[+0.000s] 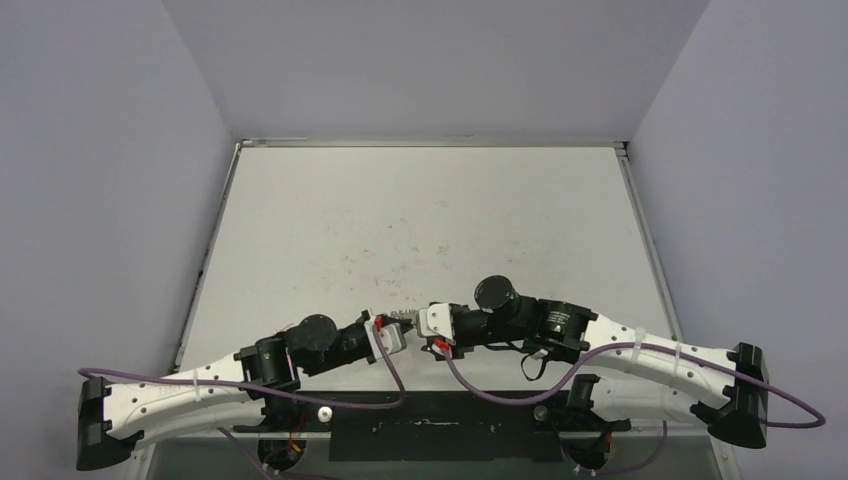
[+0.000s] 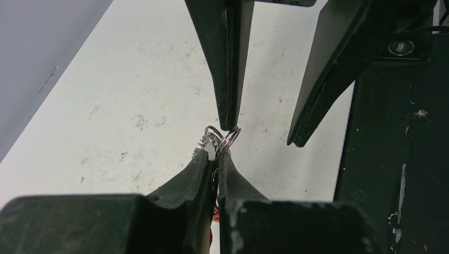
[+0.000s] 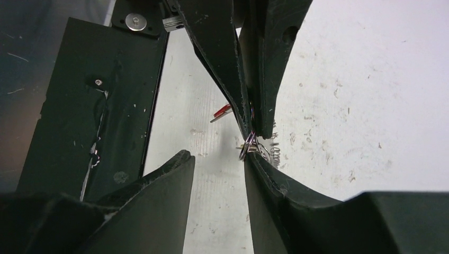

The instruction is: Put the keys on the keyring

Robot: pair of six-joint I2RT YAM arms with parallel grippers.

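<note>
Over the scuffed white table [image 1: 430,220] between grey walls [image 1: 100,150], left claw [image 2: 216,159] pinches the keyring [image 2: 229,138]; right claw [image 3: 217,156] gapes.

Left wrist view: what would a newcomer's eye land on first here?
The two grippers meeting tip to tip well above the table. The left gripper is shut on the keyring, with a toothed key poking out beside it. The right gripper hangs open from the top of the view, one fingertip right at the ring.
</note>
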